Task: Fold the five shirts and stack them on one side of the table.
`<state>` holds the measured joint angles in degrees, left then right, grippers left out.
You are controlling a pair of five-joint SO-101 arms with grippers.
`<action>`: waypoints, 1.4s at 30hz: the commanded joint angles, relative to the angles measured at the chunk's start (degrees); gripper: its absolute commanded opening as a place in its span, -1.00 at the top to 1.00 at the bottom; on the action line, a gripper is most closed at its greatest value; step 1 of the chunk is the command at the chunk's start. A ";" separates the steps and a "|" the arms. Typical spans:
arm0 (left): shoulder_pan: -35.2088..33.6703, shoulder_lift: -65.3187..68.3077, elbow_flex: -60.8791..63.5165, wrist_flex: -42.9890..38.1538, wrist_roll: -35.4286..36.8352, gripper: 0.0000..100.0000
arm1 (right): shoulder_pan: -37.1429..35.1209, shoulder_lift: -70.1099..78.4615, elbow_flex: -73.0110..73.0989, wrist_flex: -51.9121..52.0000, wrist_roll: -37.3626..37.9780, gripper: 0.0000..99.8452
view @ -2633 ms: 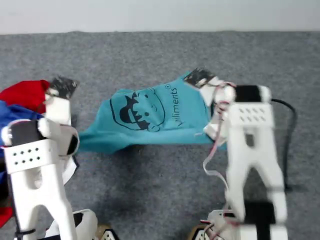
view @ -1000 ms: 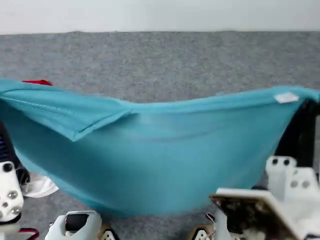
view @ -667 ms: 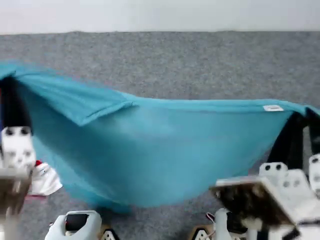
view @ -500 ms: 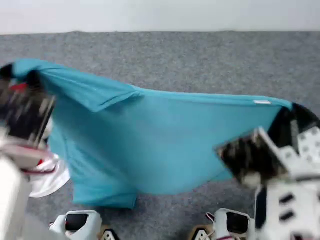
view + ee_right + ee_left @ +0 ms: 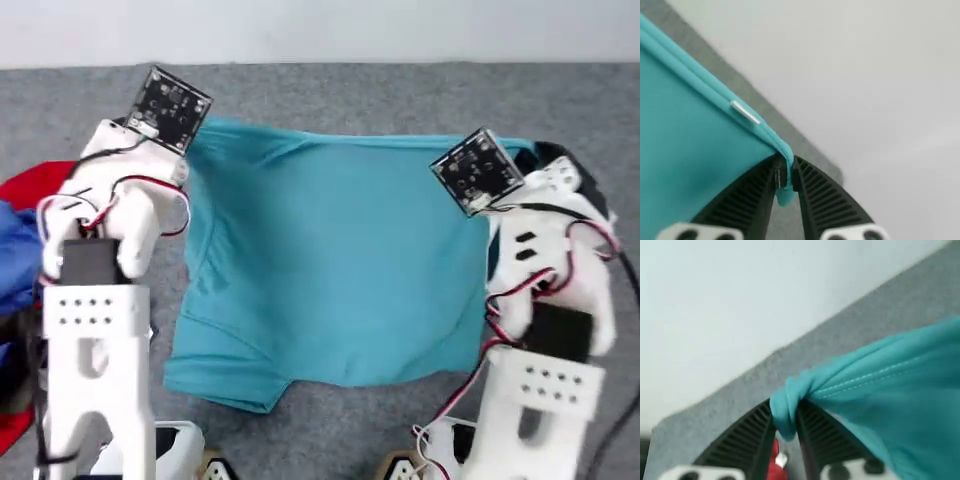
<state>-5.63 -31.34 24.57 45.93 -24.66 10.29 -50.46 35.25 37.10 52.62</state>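
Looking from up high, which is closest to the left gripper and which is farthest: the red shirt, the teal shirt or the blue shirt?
1. The teal shirt: nearest, its far left corner is pinched in the left gripper.
2. The red shirt: next, lying off to the left of that gripper.
3. The blue shirt: farthest, at the left edge, nearer the front than the red one.

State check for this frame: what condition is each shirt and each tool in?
teal shirt: spread open, unfolded, plain side up, held at its two far corners.
left tool: shut on a bunched corner of the teal shirt.
right tool: shut on the teal shirt's other far corner.
red shirt: crumpled, unfolded, on the left arm's side.
blue shirt: crumpled, unfolded, beside the red shirt.
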 commanded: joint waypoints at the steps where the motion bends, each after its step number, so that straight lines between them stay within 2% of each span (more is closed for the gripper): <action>1: 0.09 3.16 1.27 -9.23 -0.35 0.97 | -0.57 2.59 5.01 -13.41 0.70 0.98; 8: -0.35 17.41 -10.15 -10.29 -0.35 0.97 | -3.91 14.02 5.71 -28.97 0.79 0.98; 12: -0.35 24.79 -17.89 -10.29 -0.35 0.97 | -5.41 20.88 5.71 -36.70 5.01 0.98; 17: -0.35 31.65 -25.27 -10.20 -0.35 0.97 | -5.49 29.32 4.48 -46.02 5.45 0.98; 24: -0.26 37.36 -33.27 -10.02 -4.48 0.97 | -5.41 41.89 -9.05 -46.90 5.45 0.98; 30: -0.09 40.09 -38.73 -4.84 -4.92 0.97 | -5.49 50.24 -18.99 -46.81 5.45 0.98; 39: -0.26 40.62 -39.78 2.55 -4.92 0.97 | -7.25 51.56 -20.92 -46.55 5.45 0.98; 42: -0.18 40.62 -39.78 7.12 -4.92 0.97 | -7.43 51.47 -20.84 -40.92 5.45 0.98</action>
<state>-5.71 9.89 -12.44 49.36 -28.88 2.99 1.58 18.37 -7.74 57.54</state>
